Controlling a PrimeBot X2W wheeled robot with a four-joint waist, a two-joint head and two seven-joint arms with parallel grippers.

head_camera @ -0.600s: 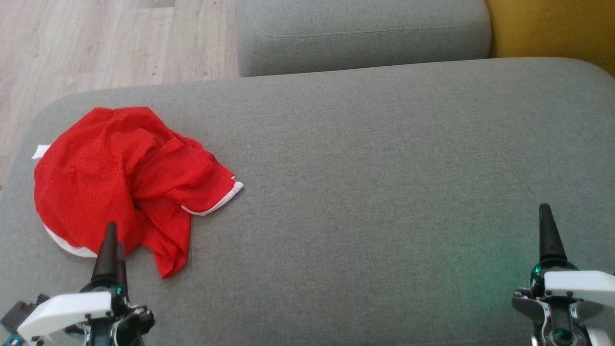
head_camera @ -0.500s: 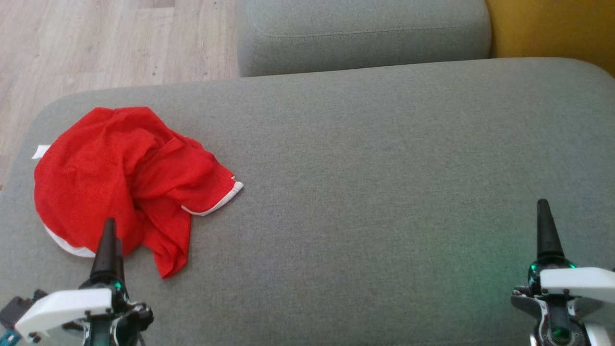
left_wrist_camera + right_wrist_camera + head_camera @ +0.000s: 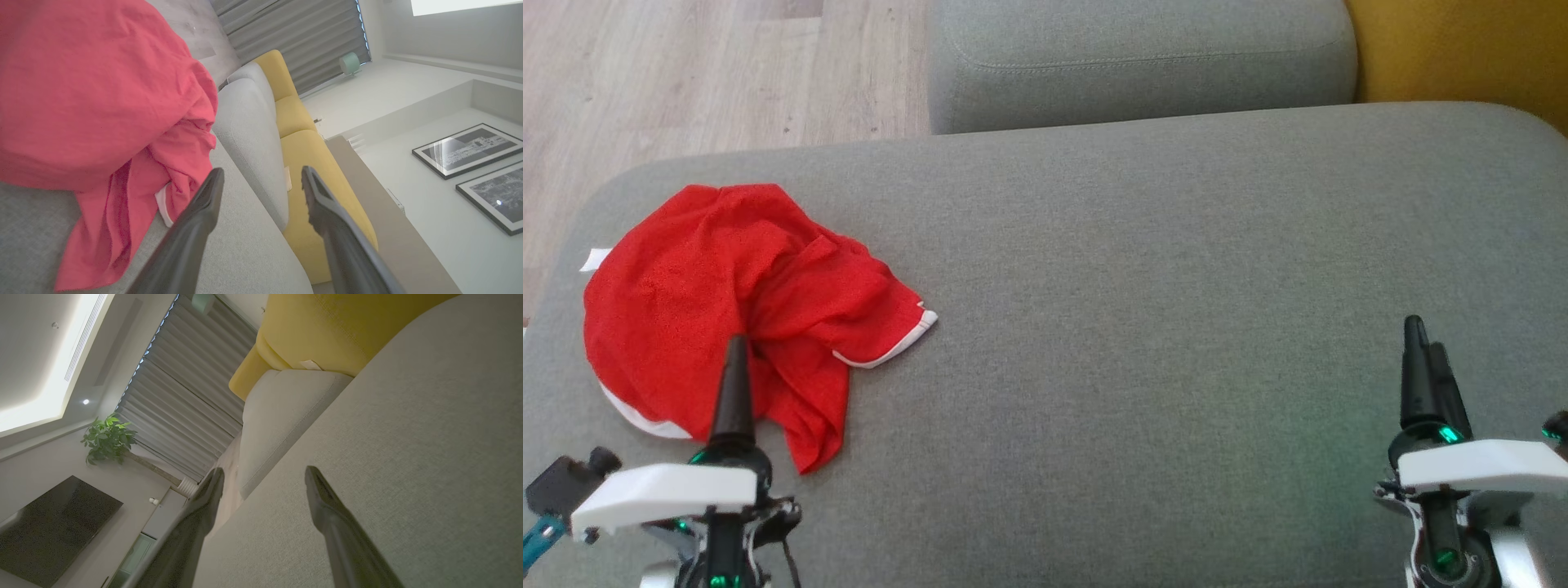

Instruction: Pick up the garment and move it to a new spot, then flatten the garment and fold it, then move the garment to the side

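Note:
A crumpled red garment [image 3: 727, 302] with white trim lies on the left part of the grey seat cushion [image 3: 1176, 286]. My left gripper [image 3: 737, 343] hovers at the garment's near edge, its tip overlapping the red cloth in the head view. In the left wrist view the garment [image 3: 94, 102] lies to the left of my open left gripper [image 3: 262, 171], with nothing between the fingers. My right gripper [image 3: 1425, 335] is over bare cushion at the lower right, far from the garment. In the right wrist view this gripper [image 3: 264, 469] stands open and empty.
A second grey cushion [image 3: 1135, 65] sits behind the seat, with a yellow cushion [image 3: 1462, 49] at the far right. Wooden floor [image 3: 686, 82] lies beyond the seat's left and far edges. The garment sits close to the seat's left edge.
My left gripper has moved forward and slightly right, further over the garment's near edge. My right gripper has also come forward and a little left. The garment has not moved.

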